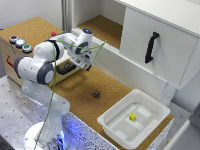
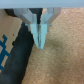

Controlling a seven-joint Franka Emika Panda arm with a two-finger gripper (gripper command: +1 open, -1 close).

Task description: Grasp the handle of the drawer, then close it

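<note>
A wooden box point(image 1: 15, 52) stands at the exterior view's left, and its drawer point(image 1: 69, 73) is mostly hidden behind my arm. The black handle point(image 1: 64, 69) shows just below the wrist. In the wrist view the handle point(image 2: 19, 51) is a dark blurred bar lying beside the fingers, not between them. My gripper point(image 1: 86, 64) hangs over the cork surface just to the exterior view's right of the handle. The pale fingertips point(image 2: 37, 36) meet at my gripper's point(image 2: 40, 44) tip, so it is shut with nothing in it.
Coloured buttons point(image 1: 20, 43) sit on top of the box. A large white cabinet door with a black handle point(image 1: 151, 47) stands at the back right. A white tub point(image 1: 122, 131) with a small yellow cube point(image 1: 132, 117) is at the front right. A small dark object point(image 1: 96, 94) lies on the cork.
</note>
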